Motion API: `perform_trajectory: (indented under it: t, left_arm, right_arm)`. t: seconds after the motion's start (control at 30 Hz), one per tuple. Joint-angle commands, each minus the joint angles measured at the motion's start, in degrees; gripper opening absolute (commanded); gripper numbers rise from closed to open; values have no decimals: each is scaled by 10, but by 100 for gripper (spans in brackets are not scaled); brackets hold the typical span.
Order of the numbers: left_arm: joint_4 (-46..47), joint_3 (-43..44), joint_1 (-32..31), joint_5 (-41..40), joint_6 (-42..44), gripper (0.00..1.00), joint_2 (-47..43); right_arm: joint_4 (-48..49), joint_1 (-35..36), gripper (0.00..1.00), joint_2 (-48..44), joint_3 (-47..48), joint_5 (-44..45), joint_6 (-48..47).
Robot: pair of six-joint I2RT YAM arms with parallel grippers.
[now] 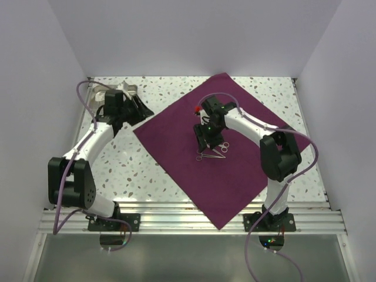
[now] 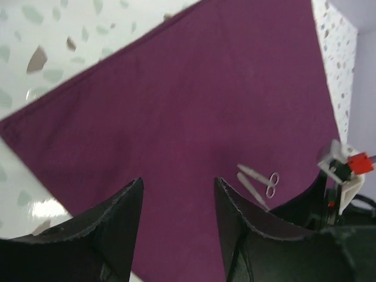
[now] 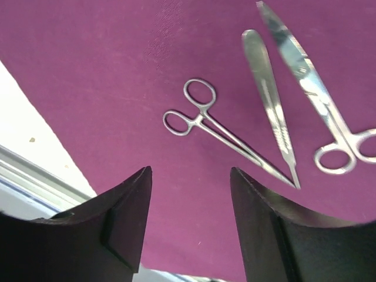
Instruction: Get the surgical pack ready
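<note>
The surgical pack is a deep purple cloth spread flat as a diamond across the table. Near its middle lie three steel instruments: a ring-handled clamp, a flat scalpel handle and scissors. My right gripper hovers over the cloth just beside them, open and empty. My left gripper is at the cloth's left corner, also open with nothing between its fingers. In the left wrist view the cloth fills the frame, with the scissors farther off.
The speckled white tabletop shows left and right of the cloth. A metal tray sits at the back left corner. A metal rail runs along the near edge, and the cloth's near corner lies over it. Pale walls close in three sides.
</note>
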Motion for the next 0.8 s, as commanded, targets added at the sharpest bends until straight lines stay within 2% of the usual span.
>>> perform_trajectory:
  t: [0.0,0.3,0.37,0.53,0.77]
  left_arm:
    - [-28,-58,5,27,56,55,-64]
    - [-68,-149,5,43,56,56,-169]
    - [-73,-153,5,45,56,56,-175]
    - [-74,-145,5,49,55,56,-169]
    - [-67,-147,5,58,55,56,-156]
  right_arm:
    - [62,-1,61,-8,-24,-8,-43]
    - [47,9,60,34,-5,21,-82]
    - [57,12,59,30,-15,48,-72]
    - [68,12,49,21,-19,101,-44]
    - [56,12,47,45,-2,124,-52]
